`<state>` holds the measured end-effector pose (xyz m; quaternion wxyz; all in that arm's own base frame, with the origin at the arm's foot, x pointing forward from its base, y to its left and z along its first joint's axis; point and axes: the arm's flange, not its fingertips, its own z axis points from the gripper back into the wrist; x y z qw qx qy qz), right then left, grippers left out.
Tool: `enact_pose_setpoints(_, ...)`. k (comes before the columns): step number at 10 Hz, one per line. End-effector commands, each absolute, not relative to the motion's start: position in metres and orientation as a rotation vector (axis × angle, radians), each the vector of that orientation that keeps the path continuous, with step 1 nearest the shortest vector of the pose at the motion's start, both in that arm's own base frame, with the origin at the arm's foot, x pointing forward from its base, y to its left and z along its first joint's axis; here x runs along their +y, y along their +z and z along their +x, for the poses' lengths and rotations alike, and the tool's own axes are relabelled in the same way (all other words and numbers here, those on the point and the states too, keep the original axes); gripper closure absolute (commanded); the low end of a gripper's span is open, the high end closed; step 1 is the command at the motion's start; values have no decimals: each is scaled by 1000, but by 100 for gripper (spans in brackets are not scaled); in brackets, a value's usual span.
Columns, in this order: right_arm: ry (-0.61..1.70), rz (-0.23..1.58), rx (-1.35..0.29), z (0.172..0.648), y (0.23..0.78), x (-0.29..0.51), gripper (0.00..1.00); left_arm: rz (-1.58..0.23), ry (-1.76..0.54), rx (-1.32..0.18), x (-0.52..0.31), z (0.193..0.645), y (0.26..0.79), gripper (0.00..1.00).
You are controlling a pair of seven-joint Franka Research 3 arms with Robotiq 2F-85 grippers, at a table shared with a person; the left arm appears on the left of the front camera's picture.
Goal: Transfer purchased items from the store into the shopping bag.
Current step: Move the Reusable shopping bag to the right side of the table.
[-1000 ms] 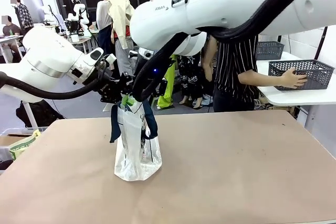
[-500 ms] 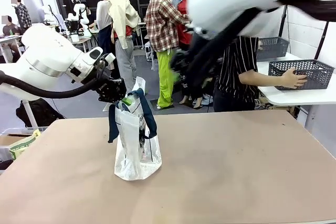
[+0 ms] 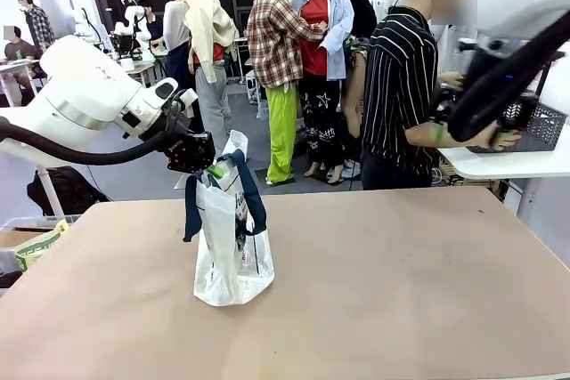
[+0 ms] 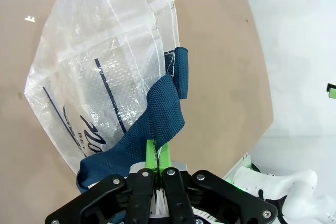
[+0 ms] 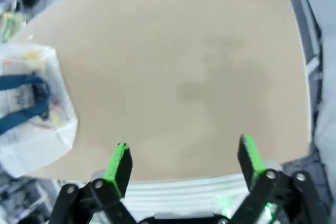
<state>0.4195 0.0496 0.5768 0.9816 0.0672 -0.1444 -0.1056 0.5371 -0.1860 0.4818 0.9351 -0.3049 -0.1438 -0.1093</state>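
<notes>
- The table (image 3: 401, 282), a matte tan surface, filled the lower half of the front view; its far edges curved in the right wrist view.
- The right arm (image 3: 512, 68), which a second earlier had spanned the upper frame above the bag, had swung to the upper right of the front view, its white shell cut off by the frame edge.
- The left arm (image 3: 89, 104), white and rounded, was unchanged at the left of the frame.
- The person (image 3: 401, 104), in a striped shirt, stood at upper centre-right, one hand at the basket as before.
- The shopping bag (image 3: 233, 238), translucent crinkled plastic with navy woven straps, stood upright at centre-left of the table; faint yellow and red bits showed inside, details unclear.
- The store basket (image 3: 539, 126), dark grey and slotted, sat at the right edge on a white side table, mostly hidden by the right arm.
- The right gripper (image 5: 184, 158) hung with fingers spread wide, holding nothing.
- The left gripper (image 4: 157, 153) was clamped on the bag's navy strap (image 4: 157, 124).
</notes>
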Motion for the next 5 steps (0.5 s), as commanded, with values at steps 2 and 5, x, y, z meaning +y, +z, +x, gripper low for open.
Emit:
enact_pose_setpoints(2, -391, 162, -284, 392, 559, 19, 0, -585, -218, -278, -192, 546, 481, 100)
enact_pose_setpoints(5, -338, 142, -276, 406, 565, 11, 0, -522, -234, -325, -197, 551, 484, 100)
